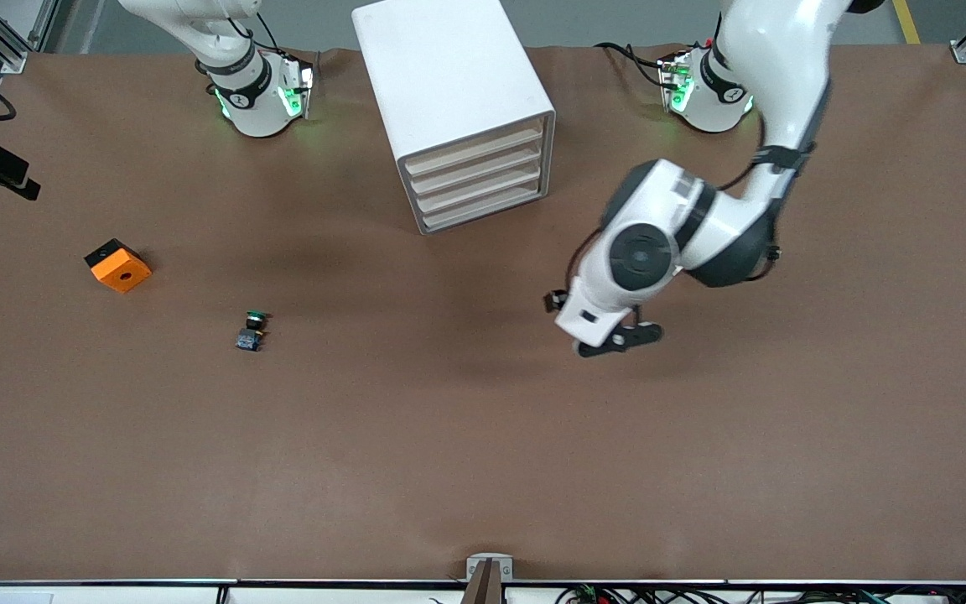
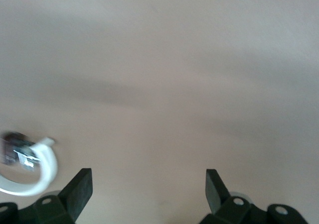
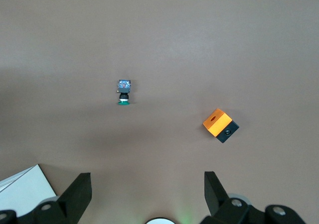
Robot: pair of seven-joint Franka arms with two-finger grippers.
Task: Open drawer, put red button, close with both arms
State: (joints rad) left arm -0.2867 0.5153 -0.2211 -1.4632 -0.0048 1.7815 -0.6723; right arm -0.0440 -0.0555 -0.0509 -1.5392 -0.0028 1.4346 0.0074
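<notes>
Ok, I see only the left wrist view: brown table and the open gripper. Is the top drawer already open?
Observer: No, the drawer is shut, like the three below it in the cabinet.
Operator: Which buttons lie on the table?
Observer: I find only a green button, toward the right arm's end; no red one shows.
Operator: My left gripper is over bare table. Where is the right gripper?
Observer: The right gripper, open, is high over the table; its camera sees the green button and an orange block.
</notes>
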